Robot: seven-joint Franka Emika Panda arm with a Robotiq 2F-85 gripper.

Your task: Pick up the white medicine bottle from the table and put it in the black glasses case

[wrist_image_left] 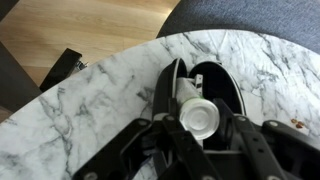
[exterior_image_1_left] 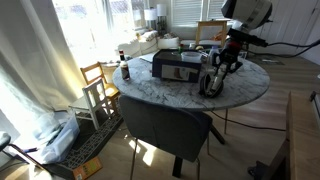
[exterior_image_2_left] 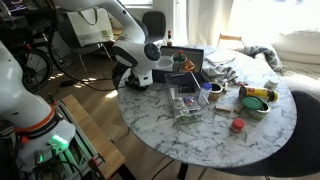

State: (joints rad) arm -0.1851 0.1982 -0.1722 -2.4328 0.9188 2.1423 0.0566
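White medicine bottle (wrist_image_left: pixel 197 117) clamped in half-closed pincer (wrist_image_left: pixel 198 124), partly inside open black glasses case (wrist_image_left: pixel 218 84).

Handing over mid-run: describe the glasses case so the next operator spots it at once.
Find the round marble table; at its edge, directly below the end effector holding the white bottle, lies the glasses case. It is small, rounded, black and open, unlike the much larger rectangular dark box.

The glasses case (wrist_image_left: pixel 214 86) lay on the table (wrist_image_left: pixel 90 110) near its edge. The medicine bottle (wrist_image_left: pixel 197 115), held in the gripper (wrist_image_left: pixel 198 126), was partly inside the case's opening.
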